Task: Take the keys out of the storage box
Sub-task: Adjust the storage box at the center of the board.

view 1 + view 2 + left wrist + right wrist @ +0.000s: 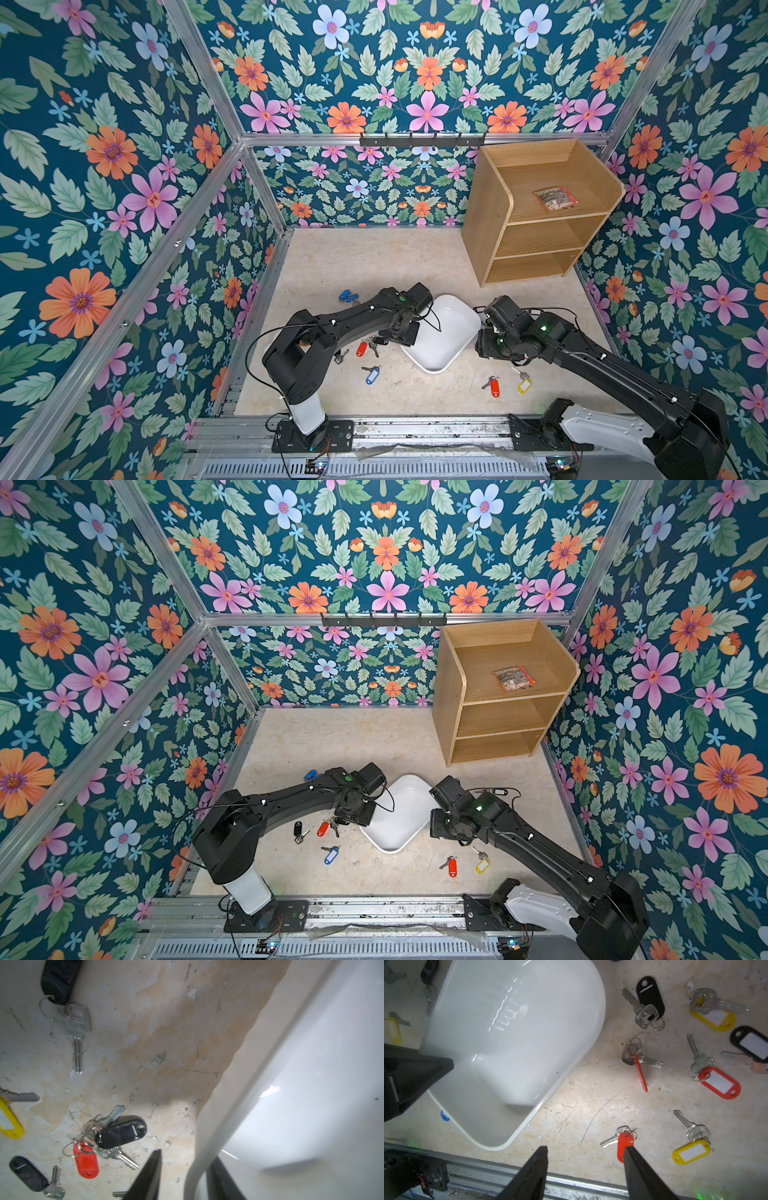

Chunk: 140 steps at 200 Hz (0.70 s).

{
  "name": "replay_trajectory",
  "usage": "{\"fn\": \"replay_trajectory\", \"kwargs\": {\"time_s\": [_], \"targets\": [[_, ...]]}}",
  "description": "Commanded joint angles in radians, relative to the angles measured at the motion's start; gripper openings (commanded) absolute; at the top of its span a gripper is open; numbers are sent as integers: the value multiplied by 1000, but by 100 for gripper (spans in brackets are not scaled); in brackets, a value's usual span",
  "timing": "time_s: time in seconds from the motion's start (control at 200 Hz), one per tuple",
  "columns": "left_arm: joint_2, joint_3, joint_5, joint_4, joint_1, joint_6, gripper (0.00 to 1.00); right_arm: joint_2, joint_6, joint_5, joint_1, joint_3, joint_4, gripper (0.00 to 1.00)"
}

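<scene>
From where I am standing, the storage box [440,332] is sitting on the table [353,257] between the two arms, turned cornerwise. Its white inside is showing bare in both top views [399,812]. The keys [718,1083] are lying scattered on the table on both sides of it, with none inside that I can see.

The left gripper [187,1155] is standing astride the box's rim, one finger outside the wall and one inside. Its jaws are parted and there is daylight on the outer side, so it is clamping nothing. The right gripper [585,1148] is hanging over the table just beside the box's near corner, jaws likewise spread and empty.

The step in hand looks to me like letting go of the box and getting clear. The left arm should be rising straight off the rim before swinging away. A sideways pull would be catching the wall and shoving the box into the black-and-red-tagged bunch [122,1132] just beside it. The right arm should be lifting too, not sweeping (one finger is overlapping a red tag [620,1147] in its wrist view, touching or not I cannot tell).

The keys are small and silver, each ringed to an oblong tag in red, yellow, black or blue. Some are lying singly, others tangled together.
</scene>
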<state>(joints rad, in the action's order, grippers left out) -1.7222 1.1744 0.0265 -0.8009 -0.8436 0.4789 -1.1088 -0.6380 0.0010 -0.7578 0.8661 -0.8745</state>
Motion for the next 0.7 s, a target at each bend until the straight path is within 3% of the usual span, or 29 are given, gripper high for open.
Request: {"fn": "replay_trajectory", "kwargs": {"time_s": [0.0,0.015,0.085,0.11,0.215,0.32,0.405,0.515,0.585,0.695], "targets": [[14,-7,-18,-10,15,-44,69,1,-18,10,0,-6,-12,63],[17,-5,-17,-11,17,-41,77,1,-18,10,0,-6,-11,63],[30,3,-5,-26,23,-27,90,0,-19,11,0,0,-13,63],[39,10,3,-38,24,-16,99,1,-18,14,1,3,-17,63],[97,47,29,-106,24,74,99,7,-19,31,0,21,-33,63],[209,5,-13,-77,17,301,99,21,-19,46,0,33,-42,63],[316,-113,-46,39,-20,552,94,35,-17,55,1,41,-42,63],[408,-248,-27,188,-120,811,75,49,5,64,1,56,-41,63],[401,-269,-29,204,-154,874,65,58,30,74,4,67,-44,63],[343,-199,-16,116,-169,884,64,80,65,98,16,76,-47,63]]}}
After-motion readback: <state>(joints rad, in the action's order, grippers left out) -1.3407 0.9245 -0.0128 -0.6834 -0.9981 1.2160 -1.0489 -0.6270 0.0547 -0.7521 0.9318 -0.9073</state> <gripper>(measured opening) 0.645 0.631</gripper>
